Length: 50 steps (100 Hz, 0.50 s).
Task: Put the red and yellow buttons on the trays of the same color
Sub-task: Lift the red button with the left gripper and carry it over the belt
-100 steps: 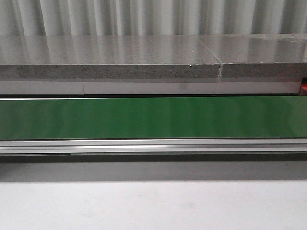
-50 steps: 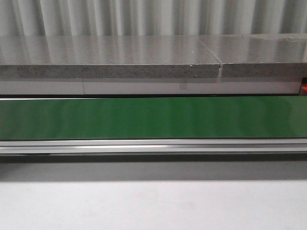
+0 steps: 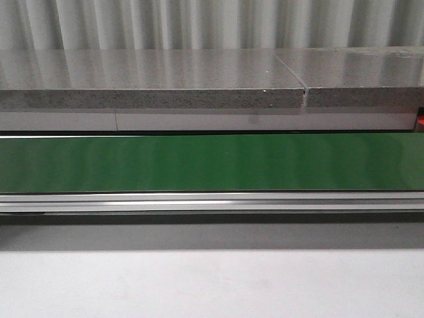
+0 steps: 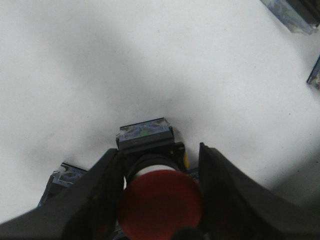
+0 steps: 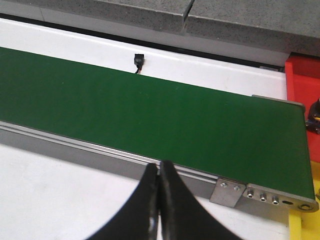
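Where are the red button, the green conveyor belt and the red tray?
red button [image 4: 160, 204]: left wrist view, on its round red cap, between the left gripper's fingers.
green conveyor belt [image 5: 150, 112]: right wrist view, mid-belt surface.
red tray [image 5: 304, 82]: right wrist view, on its visible red corner.

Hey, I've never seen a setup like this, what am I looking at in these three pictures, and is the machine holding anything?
It is a robot with two arms. One camera looks forward over a white table at a green conveyor belt. The other two sit on the wrists. The left hand is closed around a red push button, with more parts lying on the table nearby. The right hand is shut and empty, near the belt's end, where a red tray and a yellow tray just show.
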### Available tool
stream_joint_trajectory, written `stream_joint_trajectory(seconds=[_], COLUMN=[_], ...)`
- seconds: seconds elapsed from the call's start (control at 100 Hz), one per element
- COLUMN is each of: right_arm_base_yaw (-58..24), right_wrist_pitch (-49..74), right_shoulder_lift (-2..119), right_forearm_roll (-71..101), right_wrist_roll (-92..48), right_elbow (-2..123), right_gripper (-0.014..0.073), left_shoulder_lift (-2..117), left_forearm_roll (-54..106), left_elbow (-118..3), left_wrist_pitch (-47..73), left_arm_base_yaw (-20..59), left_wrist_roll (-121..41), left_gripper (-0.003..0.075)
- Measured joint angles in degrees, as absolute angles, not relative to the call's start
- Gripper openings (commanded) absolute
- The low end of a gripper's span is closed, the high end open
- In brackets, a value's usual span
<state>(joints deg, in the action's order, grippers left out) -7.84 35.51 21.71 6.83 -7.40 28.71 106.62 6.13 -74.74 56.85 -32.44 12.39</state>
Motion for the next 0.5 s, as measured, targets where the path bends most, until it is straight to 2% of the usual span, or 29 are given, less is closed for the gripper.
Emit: stream_joint_trajectory(seconds=[0.08,0.5], right_arm_base_yaw=[-7.8,-7.8], right_wrist_pitch=[35.5,35.5], right_shoulder_lift=[21.7,21.7], right_forearm_roll=[6.8,6.8], right_wrist_roll=[-7.4,-7.4], right_elbow=[28.7,28.7], right_gripper=[-0.0067,-0.0067], left_shoulder_lift=[106.6,103.3], left_forearm_roll=[6.1,6.0], left_elbow=[-74.7,-75.0], left_wrist_pitch=[56.9,57.0], left_arm_base_yaw=[-32.4,-32.4], left_wrist_roll=[12.4,12.1], left_gripper=[0.0166,0.0166])
